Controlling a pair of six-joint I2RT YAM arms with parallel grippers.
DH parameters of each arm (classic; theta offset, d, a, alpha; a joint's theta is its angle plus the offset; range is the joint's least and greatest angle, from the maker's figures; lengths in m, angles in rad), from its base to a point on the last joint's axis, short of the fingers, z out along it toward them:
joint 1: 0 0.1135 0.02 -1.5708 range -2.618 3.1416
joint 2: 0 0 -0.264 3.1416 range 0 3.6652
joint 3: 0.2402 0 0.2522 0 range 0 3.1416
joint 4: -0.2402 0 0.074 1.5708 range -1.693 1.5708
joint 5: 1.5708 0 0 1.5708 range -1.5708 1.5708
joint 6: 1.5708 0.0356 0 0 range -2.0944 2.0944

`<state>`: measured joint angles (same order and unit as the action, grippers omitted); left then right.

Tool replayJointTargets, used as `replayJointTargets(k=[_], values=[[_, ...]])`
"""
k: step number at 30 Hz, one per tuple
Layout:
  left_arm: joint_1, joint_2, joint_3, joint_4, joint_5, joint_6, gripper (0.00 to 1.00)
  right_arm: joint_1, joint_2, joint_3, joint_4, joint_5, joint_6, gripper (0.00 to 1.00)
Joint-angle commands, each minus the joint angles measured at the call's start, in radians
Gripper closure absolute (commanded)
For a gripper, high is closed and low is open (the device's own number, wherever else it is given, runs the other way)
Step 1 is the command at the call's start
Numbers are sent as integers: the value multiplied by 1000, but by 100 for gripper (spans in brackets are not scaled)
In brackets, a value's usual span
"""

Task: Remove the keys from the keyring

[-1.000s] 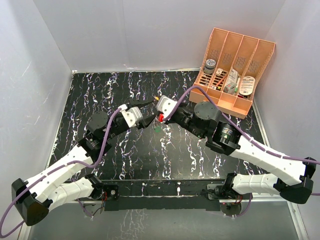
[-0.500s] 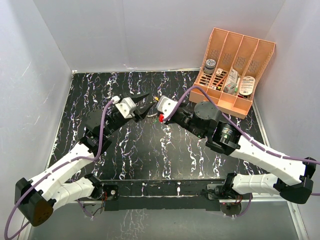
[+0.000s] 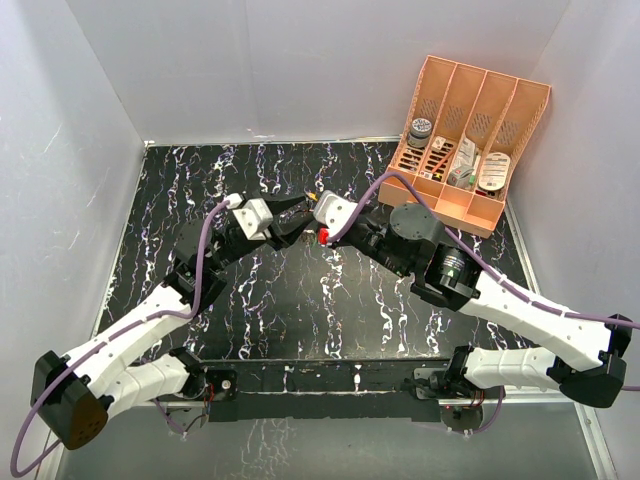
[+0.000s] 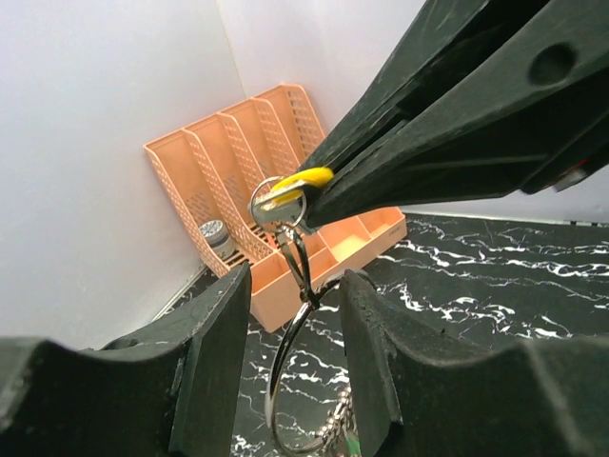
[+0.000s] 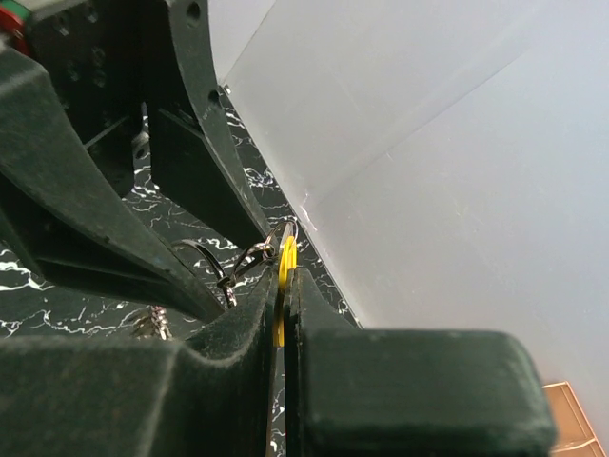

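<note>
Above the tabletop's middle, the yellow key is held in the air, pinched in the clenched right gripper. The keyring hangs below it, passing down between the spread fingers of the released left gripper. An orange organizer stands beyond, against the wall.

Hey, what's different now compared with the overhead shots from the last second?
The left gripper shifted only slightly and turned a little. Its open fingers now sit either side of the keyring. The right arm kept its place and is pinching the yellow key. The orange organizer did not move.
</note>
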<state>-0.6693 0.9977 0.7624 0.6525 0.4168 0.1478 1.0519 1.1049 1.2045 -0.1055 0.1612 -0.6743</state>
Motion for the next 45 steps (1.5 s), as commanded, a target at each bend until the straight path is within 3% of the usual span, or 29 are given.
replayJointTargets(k=[1,25,34,45], values=[[5,-60,-32,110,26,-28,59,3,-15,4,94,7,9,100],[8,-10,-35,148,27,-56,69,3,-12,9,105,4,5,100],[14,-25,-49,146,30,-64,89,3,-12,10,111,10,5,100],[18,-51,-57,108,39,-60,83,3,-4,22,107,9,0,100]])
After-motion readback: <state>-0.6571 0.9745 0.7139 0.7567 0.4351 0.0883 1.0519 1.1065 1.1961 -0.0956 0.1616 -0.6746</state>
